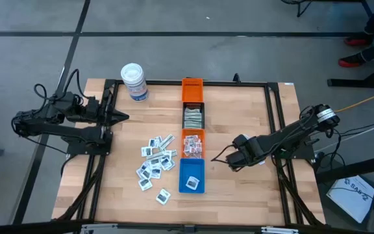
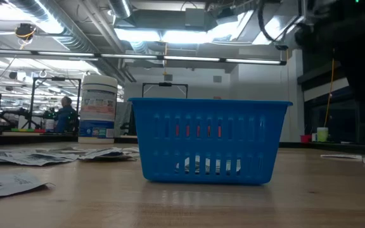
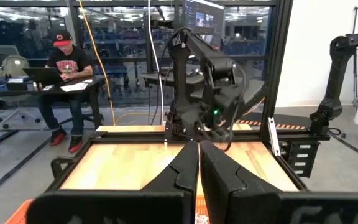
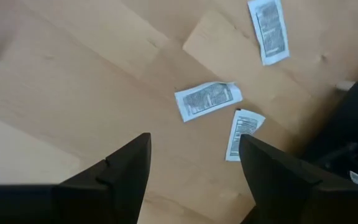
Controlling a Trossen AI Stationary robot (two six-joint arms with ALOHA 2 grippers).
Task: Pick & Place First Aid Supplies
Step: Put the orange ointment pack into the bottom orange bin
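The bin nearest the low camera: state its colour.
Blue; the slotted rectangular plastic bin shows best in the low view.

Both arms are matte black, built of slim tubular links with chunkier jointed housings. The left arm (image 1: 57, 120), at the frame's left in the high view, carries loops of thin black cable along its links. The right arm (image 1: 284, 136), at the frame's right, ends at a round, pale-rimmed base joint. The left end effector (image 3: 199, 180) has two broad, dark, angular fingers tapering to narrow tips. The right end effector (image 4: 191, 168) shows two black wedge-shaped fingers with flat, smooth faces.
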